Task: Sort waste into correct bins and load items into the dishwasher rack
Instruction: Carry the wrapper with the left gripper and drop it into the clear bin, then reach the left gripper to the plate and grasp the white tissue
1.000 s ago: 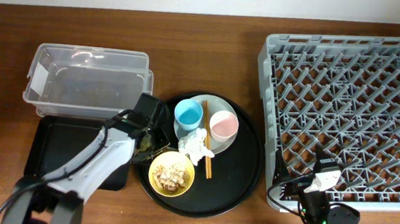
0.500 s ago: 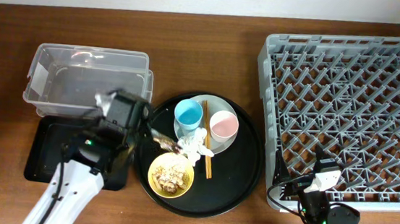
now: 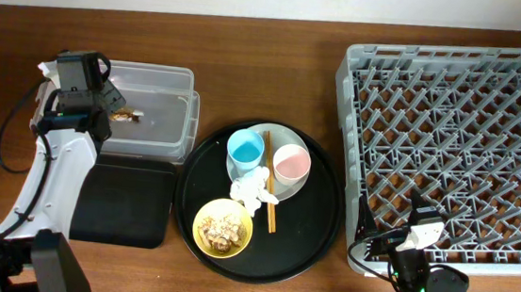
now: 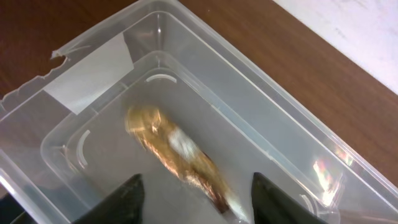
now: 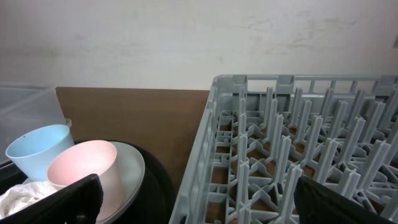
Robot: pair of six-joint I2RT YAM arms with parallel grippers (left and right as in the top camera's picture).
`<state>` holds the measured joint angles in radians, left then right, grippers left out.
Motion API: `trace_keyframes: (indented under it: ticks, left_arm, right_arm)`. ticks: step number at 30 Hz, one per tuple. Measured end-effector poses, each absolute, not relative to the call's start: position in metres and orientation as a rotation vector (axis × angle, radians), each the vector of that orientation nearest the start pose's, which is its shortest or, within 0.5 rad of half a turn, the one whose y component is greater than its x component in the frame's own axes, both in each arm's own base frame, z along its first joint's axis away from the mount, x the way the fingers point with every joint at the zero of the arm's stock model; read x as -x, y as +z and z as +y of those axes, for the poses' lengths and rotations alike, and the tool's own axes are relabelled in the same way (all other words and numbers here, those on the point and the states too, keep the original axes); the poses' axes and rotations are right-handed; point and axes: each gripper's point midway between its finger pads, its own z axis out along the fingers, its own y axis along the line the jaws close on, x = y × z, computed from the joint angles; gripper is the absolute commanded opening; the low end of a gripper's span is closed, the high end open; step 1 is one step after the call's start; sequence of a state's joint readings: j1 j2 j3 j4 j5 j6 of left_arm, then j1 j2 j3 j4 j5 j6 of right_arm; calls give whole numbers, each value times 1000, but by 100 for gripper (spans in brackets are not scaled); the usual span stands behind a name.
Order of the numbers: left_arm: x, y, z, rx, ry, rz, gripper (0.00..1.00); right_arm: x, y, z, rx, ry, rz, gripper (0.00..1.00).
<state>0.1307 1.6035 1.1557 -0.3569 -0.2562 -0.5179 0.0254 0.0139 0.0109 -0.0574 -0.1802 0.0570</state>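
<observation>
My left gripper hangs open over the clear tub. The gold wrapper lies loose in the tub, below and between the parted fingers. On the round black tray a pale plate carries the blue cup and the pink-lined white cup. The white tissue, chopsticks and a yellow bowl of food scraps are beside them. My right gripper is wide open and holds nothing, at the grey rack's front left corner.
The flat black tray lies in front of the clear tub, left of the round tray. The left arm's cable loops over the table's left side. In the right wrist view the rack's wall stands close ahead, with both cups at the left.
The left arm swung from the round tray back left over the clear tub, carrying the gold wrapper. Its jaws then opened and let the wrapper go into the tub. The right arm stayed still.
</observation>
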Motion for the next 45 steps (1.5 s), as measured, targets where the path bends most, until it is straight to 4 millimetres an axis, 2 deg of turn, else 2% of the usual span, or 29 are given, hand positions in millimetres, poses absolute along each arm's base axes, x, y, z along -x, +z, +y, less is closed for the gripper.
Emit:
trace_keyframes:
  ticks: [1,3,5,7,8,10,13,15,18,22,26,32,38,42,45]
  left_arm:
    - [-434,153,100,857,107,2179,66]
    - [-436,157,94,819,64,2187,66]
    - [-435,165,72,723,-65,2230,65]
    - [-425,187,37,596,-269,2262,64]
    - [-411,203,10,515,-387,2285,64]
    - [-384,212,-33,380,-494,2368,64]
    - [-342,201,-109,82,-591,2521,63]
    - [-318,190,-138,-75,-542,2601,68]
    - [-290,174,-170,-295,-444,2668,70]
    - [-266,152,-204,-507,-382,2719,70]
    - [-261,115,-214,-586,-273,2804,70]
    - [-278,67,-213,-559,-138,2877,70]
    - [-290,51,-219,-527,-127,2860,70]
    - [-290,37,-217,-493,-129,2848,69]
    - [-288,34,-215,-489,-124,2854,62]
  right_arm:
    - [-243,162,37,113,210,1630,99]
    - [-243,162,37,113,210,1630,99]
    - [-243,162,37,113,210,1630,99]
    - [-243,162,37,113,210,1630,99]
    - [-243,162,37,113,210,1630,99]
    - [-243,162,37,113,210,1630,99]
    - [-243,162,37,113,210,1630,99]
    - [-243,162,37,113,210,1630,99]
    - [-243,162,37,113,210,1630,99]
    - [-243,162,37,113,210,1630,99]
    - [-243,162,37,113,210,1630,99]
    - [-243,162,37,113,210,1630,99]
    - [-243,162,37,113,210,1630,99]
    - [-243,162,37,113,210,1630,99]
    - [-243,162,37,113,210,1630,99]
